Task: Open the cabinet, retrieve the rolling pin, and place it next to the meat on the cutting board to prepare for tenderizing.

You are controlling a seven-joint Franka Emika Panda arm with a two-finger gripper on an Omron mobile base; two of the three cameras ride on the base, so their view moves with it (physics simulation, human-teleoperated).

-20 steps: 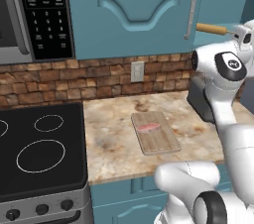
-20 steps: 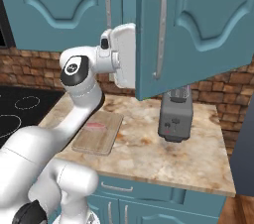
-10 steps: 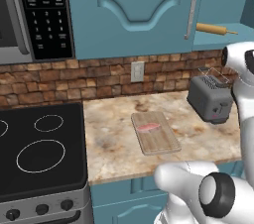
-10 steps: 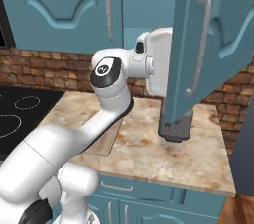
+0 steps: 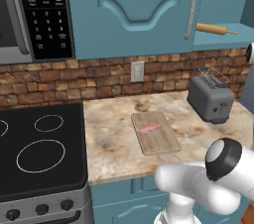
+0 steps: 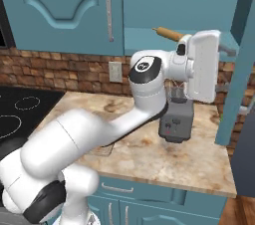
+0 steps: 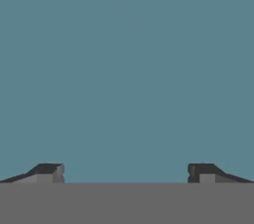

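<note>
Pincer (image 7: 124, 173) spread wide, facing teal cabinet (image 6: 239, 69) door, rolling pin (image 6: 169, 34) on shelf beside it.

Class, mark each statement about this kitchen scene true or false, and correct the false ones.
1. The rolling pin lies on the cabinet shelf. True.
2. The meat sits on the stove. False: it lies on the cutting board.
3. The fingers grip the rolling pin. False: they stand apart, holding nothing.
4. A toaster stands on the counter. True.
5. The cabinet's right door is shut. False: it is swung open.
</note>
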